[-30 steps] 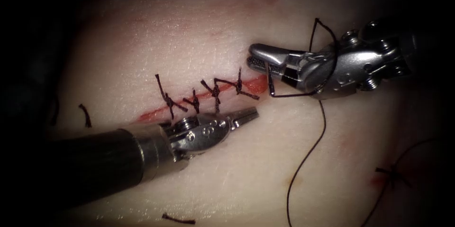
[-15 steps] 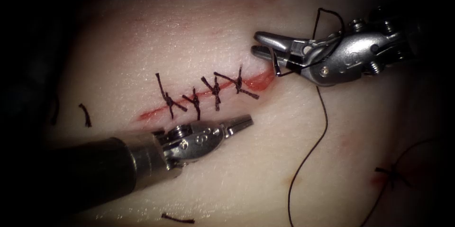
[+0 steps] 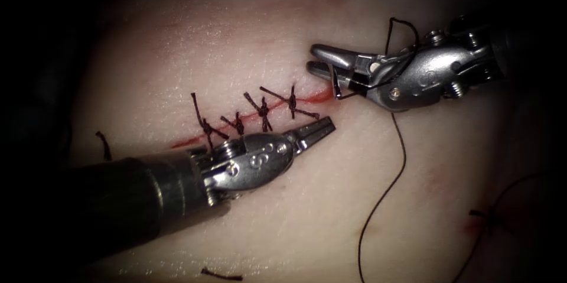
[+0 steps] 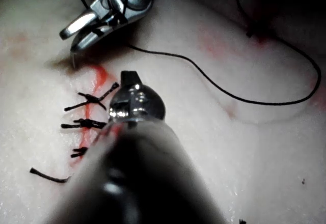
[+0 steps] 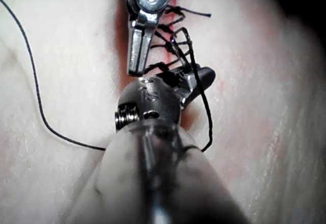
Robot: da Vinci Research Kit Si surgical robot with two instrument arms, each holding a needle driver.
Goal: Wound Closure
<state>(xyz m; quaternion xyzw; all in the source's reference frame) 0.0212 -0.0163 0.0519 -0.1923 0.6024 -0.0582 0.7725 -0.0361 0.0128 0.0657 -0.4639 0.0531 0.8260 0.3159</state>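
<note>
Your right tool (image 3: 322,61), jaws clamped on the needle (image 3: 336,85), hangs over the cut's (image 3: 248,119) unstitched right end; your left tool (image 3: 319,130), jaws closed and empty, lies just below.

Open ground: the pale pork-belly tissue (image 3: 248,41) above the cut lies bare, and the stretch below the left tool is bare as far as a short cut end of dark thread (image 3: 221,273). Obstacles: the row of four dark knotted stitches (image 3: 248,114) along the thin red cut (image 3: 195,139); the left arm's steel needle driver (image 3: 313,132), jaws closed and holding nothing, lying just below the stitches with its dark shaft across the lower left; the right arm's steel needle driver (image 3: 322,61) at the cut's right end, jaws clamped on the thin curved needle (image 3: 336,85), dark thread (image 3: 384,194) looped over its wrist and trailing down across the lower right tissue. Between the two tools' tips a narrow gap remains.
</note>
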